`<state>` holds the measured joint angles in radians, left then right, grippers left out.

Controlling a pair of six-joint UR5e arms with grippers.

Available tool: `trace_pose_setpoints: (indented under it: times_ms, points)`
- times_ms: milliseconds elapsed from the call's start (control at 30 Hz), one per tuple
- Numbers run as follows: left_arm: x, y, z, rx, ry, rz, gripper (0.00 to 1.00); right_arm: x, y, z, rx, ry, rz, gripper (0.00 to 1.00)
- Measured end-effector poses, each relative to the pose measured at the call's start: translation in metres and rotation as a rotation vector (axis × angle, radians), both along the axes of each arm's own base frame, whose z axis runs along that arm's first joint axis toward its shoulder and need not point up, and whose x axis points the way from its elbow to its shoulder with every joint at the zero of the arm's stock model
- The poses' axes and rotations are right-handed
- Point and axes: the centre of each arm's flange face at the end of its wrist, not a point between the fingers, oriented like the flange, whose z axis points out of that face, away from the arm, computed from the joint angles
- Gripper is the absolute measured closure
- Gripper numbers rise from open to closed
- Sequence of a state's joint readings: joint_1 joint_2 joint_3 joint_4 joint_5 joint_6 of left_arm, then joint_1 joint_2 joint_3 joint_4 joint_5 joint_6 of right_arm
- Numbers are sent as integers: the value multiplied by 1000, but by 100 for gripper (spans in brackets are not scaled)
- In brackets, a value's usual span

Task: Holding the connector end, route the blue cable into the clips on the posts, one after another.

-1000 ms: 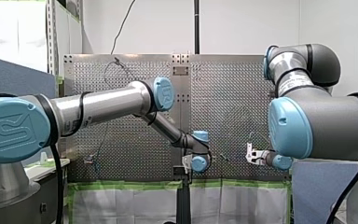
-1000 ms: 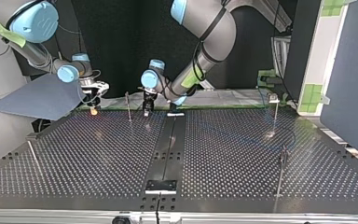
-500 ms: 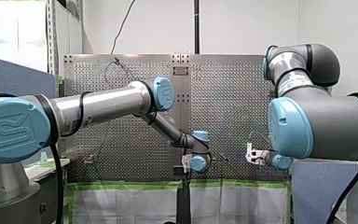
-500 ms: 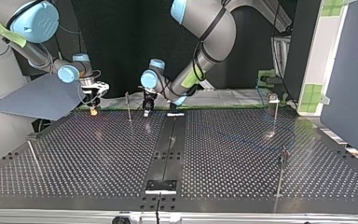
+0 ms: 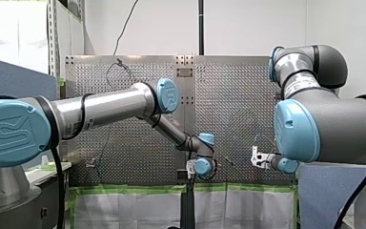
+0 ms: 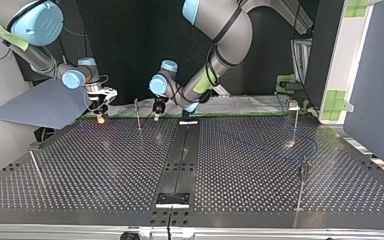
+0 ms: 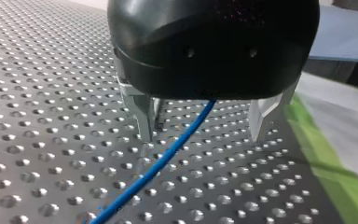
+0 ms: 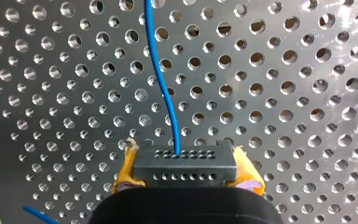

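— Connector end first: where is it?
— In my right gripper point(image 8: 185, 173). The yellow pads point(image 8: 127, 169) press on both short sides of the dark connector point(image 8: 185, 161), so that gripper is clamped on it. The blue cable point(image 8: 162, 88) leaves the connector's face and runs ahead over the perforated table point(image 8: 307, 93), bending slightly.

— And my left gripper point(image 7: 203, 123)?
— Its metal fingers point(image 7: 143, 112) stand apart, just above the table. The cable passes down between them (nearer to one finger than the other) and nothing squeezes it. Whether it touches that finger I cannot tell.

— Where are the two grippers in the top view?
— Both are low at the table's far edge. My right gripper is at the view's left and my left gripper is nearer the middle. A thin middle post point(image 6: 138, 114) stands upright between them, closer to my left gripper.

— Other posts?
— Three. The far right post point(image 6: 296, 120) and the near right post point(image 6: 301, 185) stand at the view's right, and the left post point(image 6: 34, 162) stands at its left. A faint blue line crosses the table's right half near the two right posts. The clips are too small to show whether the cable sits in any of them.
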<state>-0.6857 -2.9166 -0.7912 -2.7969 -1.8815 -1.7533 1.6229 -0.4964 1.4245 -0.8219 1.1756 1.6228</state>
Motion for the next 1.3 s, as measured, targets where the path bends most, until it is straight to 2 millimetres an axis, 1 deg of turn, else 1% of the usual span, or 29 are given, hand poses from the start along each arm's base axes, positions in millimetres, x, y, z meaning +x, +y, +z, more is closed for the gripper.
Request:
trace_pose_setpoints:
  times_ms: [167,233,333,633,733,900,1000,1100,1300]
  points:
    - [-3,-4,11,8,8,-14,0,0,0,0,2,0,-1,100]
    - [-7,-8,14,10,12,-30,0,-1,0,0,2,0,-2,100]
    - [-15,-12,14,20,25,-48,0,-4,-1,0,4,1,-8,100]
    - [-32,-15,29,14,5,-69,0,-4,-1,0,2,-3,-5,100]
    - [-41,-14,26,18,5,-77,0,-3,-1,0,2,-4,-3,100]
    - [-62,-10,9,55,31,-94,0,-2,0,-1,4,-5,-1,100]
    - [-73,-9,3,74,45,-106,0,-2,0,-1,5,-5,0,100]
    - [-81,-11,5,80,46,-115,0,-1,0,-1,6,-6,1,100]
    - [-90,-18,12,74,35,-130,0,-1,1,-3,7,-6,2,100]
